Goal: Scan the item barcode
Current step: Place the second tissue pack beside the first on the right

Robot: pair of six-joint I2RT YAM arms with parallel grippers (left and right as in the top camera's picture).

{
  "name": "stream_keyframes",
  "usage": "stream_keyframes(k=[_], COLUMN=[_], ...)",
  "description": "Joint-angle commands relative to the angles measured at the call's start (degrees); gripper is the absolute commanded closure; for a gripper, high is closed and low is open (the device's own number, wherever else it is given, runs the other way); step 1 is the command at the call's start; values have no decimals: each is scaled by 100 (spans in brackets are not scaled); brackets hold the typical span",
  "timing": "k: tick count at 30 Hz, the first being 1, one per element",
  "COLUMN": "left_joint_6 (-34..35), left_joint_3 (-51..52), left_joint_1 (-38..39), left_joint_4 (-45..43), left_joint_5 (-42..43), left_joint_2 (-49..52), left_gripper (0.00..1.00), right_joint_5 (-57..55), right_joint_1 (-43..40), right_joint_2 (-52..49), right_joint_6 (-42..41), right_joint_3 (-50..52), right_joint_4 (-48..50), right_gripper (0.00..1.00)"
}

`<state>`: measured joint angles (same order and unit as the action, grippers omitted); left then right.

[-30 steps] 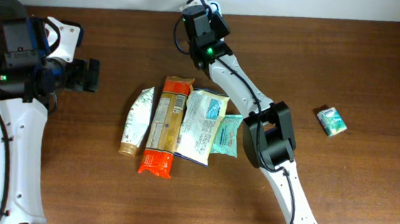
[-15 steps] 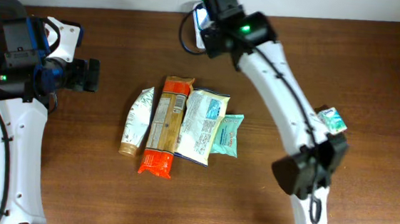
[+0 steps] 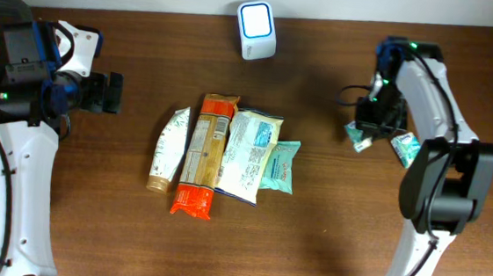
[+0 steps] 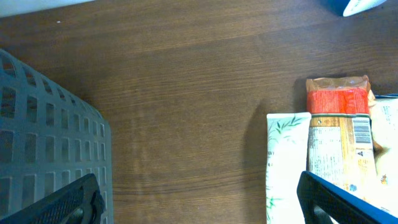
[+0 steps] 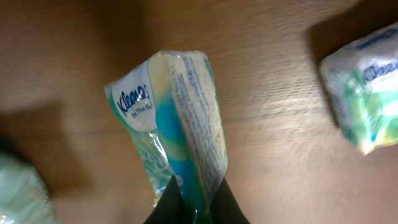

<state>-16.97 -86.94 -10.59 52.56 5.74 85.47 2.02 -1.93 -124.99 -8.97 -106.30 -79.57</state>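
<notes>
Kleenex pack (image 5: 171, 118) sits clamped at its end in right gripper (image 5: 194, 198) jaws; left gripper (image 4: 199, 202) jaws apart.

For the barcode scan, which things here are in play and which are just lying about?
In play: right claw, Kleenex pack it grips, scanner.
Lying about: second tissue pack, tube, orange packet, white pouch, teal pack, grey basket.

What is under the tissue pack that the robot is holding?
Only wooden table shows under the tissue pack, pinched in the right gripper. A second tissue pack lies off to the side, not beneath. The pack itself covers the spot straight below it.
</notes>
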Motion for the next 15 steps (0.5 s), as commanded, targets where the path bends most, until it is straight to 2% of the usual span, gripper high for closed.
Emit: stream_keyframes(k=[1, 5, 6, 8, 9, 10, 12, 15], left_joint_6=[-70, -70, -70, -70, -70, -70, -70, -70], left_joint_3=[-28, -28, -28, -28, -28, -28, -28, -28], left_joint_1=[-20, -20, -20, -20, -20, -20, -20, -20], left_joint_4=[-15, -15, -17, -15, -15, -15, -15, -15], left_joint_5=[42, 42, 42, 42, 42, 42, 42, 42], left_joint_2=[-94, -94, -94, -94, -94, -94, -94, -94], left_gripper=[1, 1, 1, 1, 1, 1, 1, 1], right_joint_5=[33, -417, -503, -531, -522, -472, -186, 1552], right_joint_1=[-326, -457, -457, -457, -457, -457, -452, -304], right_joint_2=[70, 70, 70, 70, 70, 72, 72, 72], right_joint_6=[-55, -55, -55, -55, -59, -72, -118, 334], right_joint_3=[328, 389, 389, 387, 387, 374, 234, 111], right_joint_4=[214, 85, 57, 17, -13, -37, -181, -168], right_gripper=[92, 90, 87, 64, 37, 24, 19, 19])
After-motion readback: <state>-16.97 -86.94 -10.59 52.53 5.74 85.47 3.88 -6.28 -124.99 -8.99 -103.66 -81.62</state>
